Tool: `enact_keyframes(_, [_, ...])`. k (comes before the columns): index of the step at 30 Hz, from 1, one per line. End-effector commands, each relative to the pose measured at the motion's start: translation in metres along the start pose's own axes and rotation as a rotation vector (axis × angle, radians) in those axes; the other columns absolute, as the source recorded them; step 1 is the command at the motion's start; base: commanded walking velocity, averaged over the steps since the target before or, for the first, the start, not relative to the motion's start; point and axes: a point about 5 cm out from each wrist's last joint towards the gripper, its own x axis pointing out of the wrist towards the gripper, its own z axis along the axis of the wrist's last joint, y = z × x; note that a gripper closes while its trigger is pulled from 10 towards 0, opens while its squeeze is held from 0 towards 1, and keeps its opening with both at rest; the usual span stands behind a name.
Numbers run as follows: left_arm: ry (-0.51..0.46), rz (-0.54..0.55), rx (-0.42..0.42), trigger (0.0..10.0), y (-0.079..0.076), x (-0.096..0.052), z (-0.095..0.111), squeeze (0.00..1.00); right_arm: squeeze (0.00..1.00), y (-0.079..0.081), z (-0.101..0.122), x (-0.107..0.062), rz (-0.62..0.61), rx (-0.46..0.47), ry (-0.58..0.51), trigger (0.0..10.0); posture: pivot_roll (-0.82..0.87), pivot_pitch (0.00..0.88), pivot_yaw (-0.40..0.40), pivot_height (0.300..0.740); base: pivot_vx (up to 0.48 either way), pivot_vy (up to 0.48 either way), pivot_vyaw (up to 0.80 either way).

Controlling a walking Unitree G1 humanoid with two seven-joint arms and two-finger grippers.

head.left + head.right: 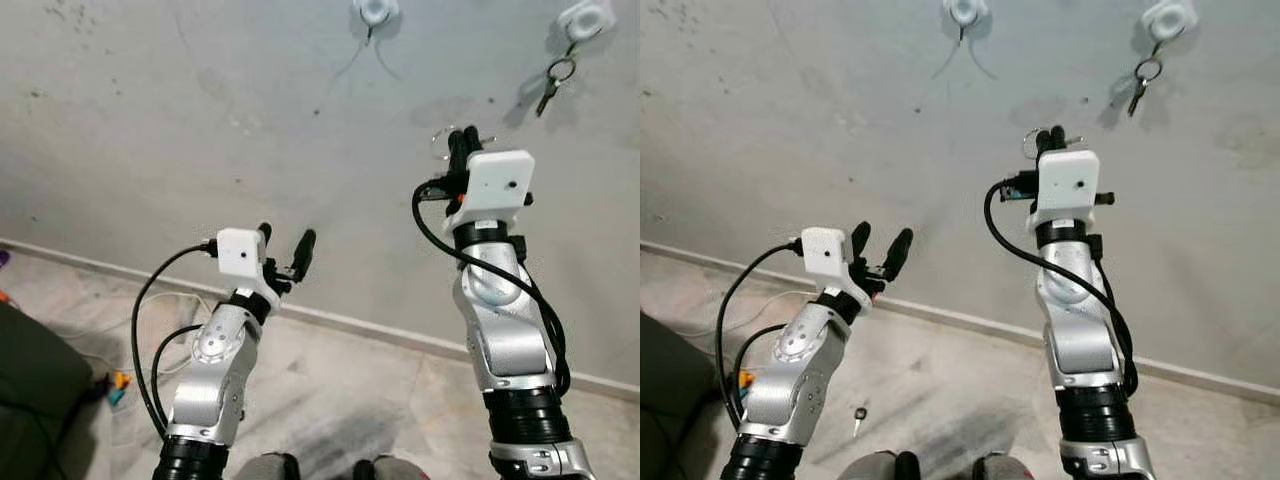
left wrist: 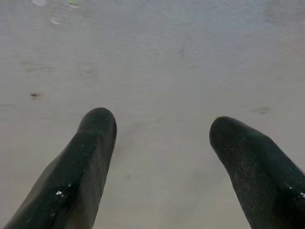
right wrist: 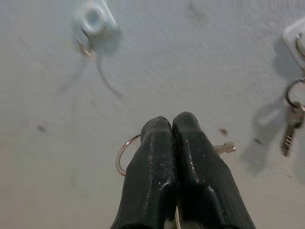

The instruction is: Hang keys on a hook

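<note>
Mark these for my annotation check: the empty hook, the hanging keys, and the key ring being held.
Empty hook (image 3: pixel 94 19), right wrist view, white base.
Hanging keys (image 1: pixel 549 92), left eye view, key blade.
Held key ring (image 3: pixel 122 152), right wrist view, ring's outer curve.

The light is soft and even, and the grey wall (image 1: pixel 200 120) looks bright but not shiny. The hooks (image 1: pixel 375 10) and the hanging keys (image 1: pixel 553 82) throw soft dark shadows on the wall, down and to the left. The floor (image 1: pixel 340 400) is dimmer, with a dark patch near the bottom. The head pictures are fairly sharp. In the wrist pictures the black fingers (image 2: pixel 86 162) up close look a little fuzzy, with tiny shiny spots.
</note>
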Motion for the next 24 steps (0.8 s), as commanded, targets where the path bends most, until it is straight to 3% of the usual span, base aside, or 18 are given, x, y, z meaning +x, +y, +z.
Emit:
enact_keyframes(1, [-0.006,0.001,0.002,10.0,0.002,-0.002,0.0,0.0,0.0,0.003,0.005,0.001,0.017,-0.001,-0.015,10.0,0.01,0.168,0.09,0.74,0.0,0.0,0.0])
enact_keyframes(12, [-0.078,0.011,0.014,10.0,0.008,-0.003,0.024,0.0,0.0,0.003,0.01,-0.005,0.05,-0.044,-0.042,10.0,0.01,0.166,0.089,0.74,0.0,0.0,0.0])
enact_keyframes(24, [-0.057,-0.011,0.017,10.0,0.005,-0.003,0.019,0.0,0.0,0.002,0.009,-0.008,0.042,-0.056,-0.036,10.0,0.01,0.151,0.1,0.74,0.224,0.0,0.0])
